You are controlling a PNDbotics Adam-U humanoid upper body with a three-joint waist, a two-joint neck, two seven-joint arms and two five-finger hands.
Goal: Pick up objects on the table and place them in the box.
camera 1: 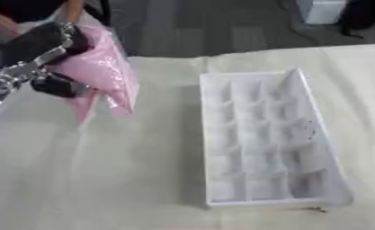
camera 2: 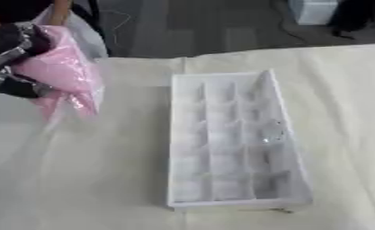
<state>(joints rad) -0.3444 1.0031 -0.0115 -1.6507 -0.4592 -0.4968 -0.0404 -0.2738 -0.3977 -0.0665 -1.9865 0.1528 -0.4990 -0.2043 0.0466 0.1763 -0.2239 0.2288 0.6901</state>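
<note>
The robot's left hand (camera 1: pixel 41 58), black with silver joints, enters from the upper left and holds a pink packet in clear wrap (camera 1: pixel 104 74) above the cloth-covered worktop (camera 1: pixel 104 179), its fingers curled over the packet's top and its thumb pinching from below. The packet hangs with its long axis roughly vertical, its broad lower end pointing down toward the worktop and its narrower upper end caught in the hand. It is off the surface and well to the left of the box.

The white box (camera 1: pixel 269 139) lies on the worktop at centre right, long axis running away from the camera and slightly askew. Its inside is split into a grid of small compartments, three across. Most look bare; one small clear, glinting thing (camera 2: pixel 270 134) sits in a right-hand compartment about midway along the box, too faint to identify.

The left eye view shows more of the silver wrist and forearm at the left edge; the right eye view cuts these off. The right hand appears in neither view.
</note>
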